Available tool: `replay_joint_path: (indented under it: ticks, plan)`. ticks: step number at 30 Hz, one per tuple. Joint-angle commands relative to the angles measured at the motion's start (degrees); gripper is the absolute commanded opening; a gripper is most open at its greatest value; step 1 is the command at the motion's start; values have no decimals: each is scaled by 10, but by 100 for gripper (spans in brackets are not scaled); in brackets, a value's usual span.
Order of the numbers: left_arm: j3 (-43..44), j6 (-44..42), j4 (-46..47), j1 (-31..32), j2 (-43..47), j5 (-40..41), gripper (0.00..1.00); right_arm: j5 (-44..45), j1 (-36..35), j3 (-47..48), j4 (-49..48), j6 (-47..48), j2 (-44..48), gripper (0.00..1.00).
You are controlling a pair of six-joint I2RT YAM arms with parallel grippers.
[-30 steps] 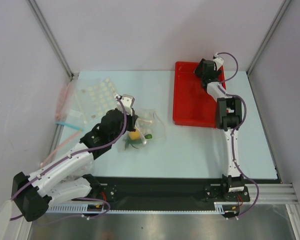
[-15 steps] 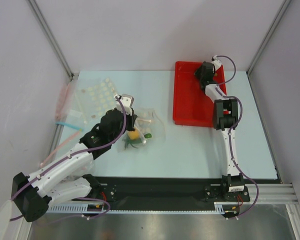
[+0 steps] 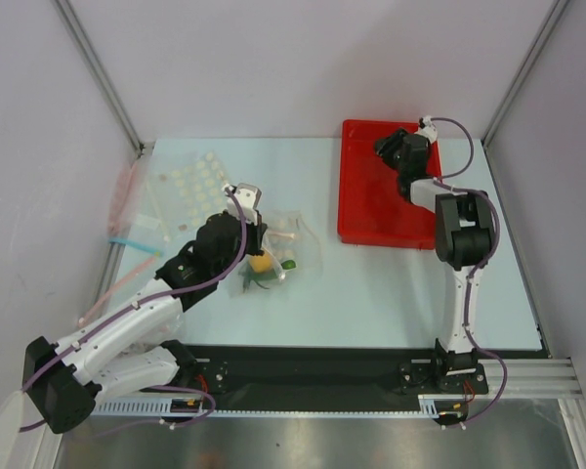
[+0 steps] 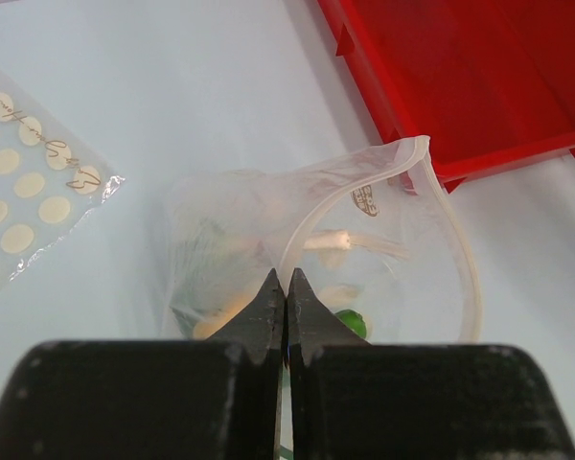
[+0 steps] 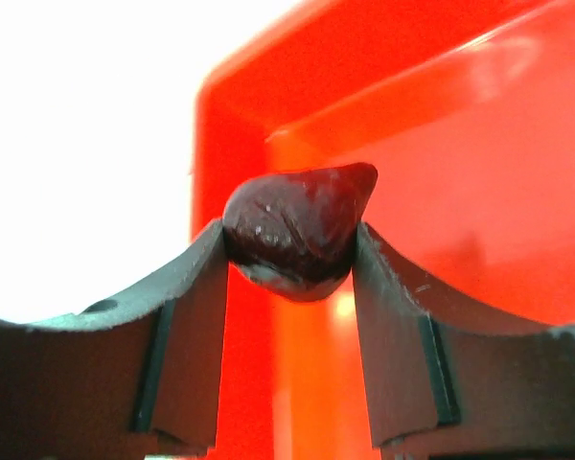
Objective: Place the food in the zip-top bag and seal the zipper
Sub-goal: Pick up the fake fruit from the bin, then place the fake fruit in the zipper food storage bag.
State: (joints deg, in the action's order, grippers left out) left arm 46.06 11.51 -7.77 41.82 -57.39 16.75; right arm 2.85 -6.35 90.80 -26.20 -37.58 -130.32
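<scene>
Two grippers are loaded. At 8 o'clock from the red tray [image 3: 366,210], the left gripper [image 4: 286,283] is pinched fully closed on the mouth edge of the clear bag [image 4: 402,230]. The bag lies on the table and contains a yellow ball [image 3: 262,262] and a green piece [image 4: 350,324]. The right gripper [image 5: 292,251], at medium width, clamps the maroon ball [image 5: 297,225] over the tray's 12 o'clock end.

— What lies on the pale table [image 3: 371,293]?
— A red tray [image 3: 366,207] at far right, a flat dotted bag [image 3: 190,181] at far left, the zip-top bag [image 3: 301,239] between them, and perhaps clear bags [image 3: 127,200] along the left edge.
</scene>
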Motion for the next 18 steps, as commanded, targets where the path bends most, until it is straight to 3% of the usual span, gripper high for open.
replay_joint_path:
  ticks: [1, 5, 7, 14, 18]
  plan:
    - [3, -3, 25, -5, -2, -1, 0, -76, -17, -86, -99, -29, 125, 26]
    - [2, -4, 24, -5, 1, 0, 0, -150, -38, -249, -234, -41, 218, 26]
    - [1, -3, 26, -5, 1, -2, 0, -171, -54, -317, -255, -13, 271, 25]
    - [6, -4, 21, -5, -9, -2, 0, -301, -96, -451, -208, 95, 431, 21]
    - [6, -6, 21, -5, -7, -3, 0, -317, -138, -527, -194, 152, 522, 21]
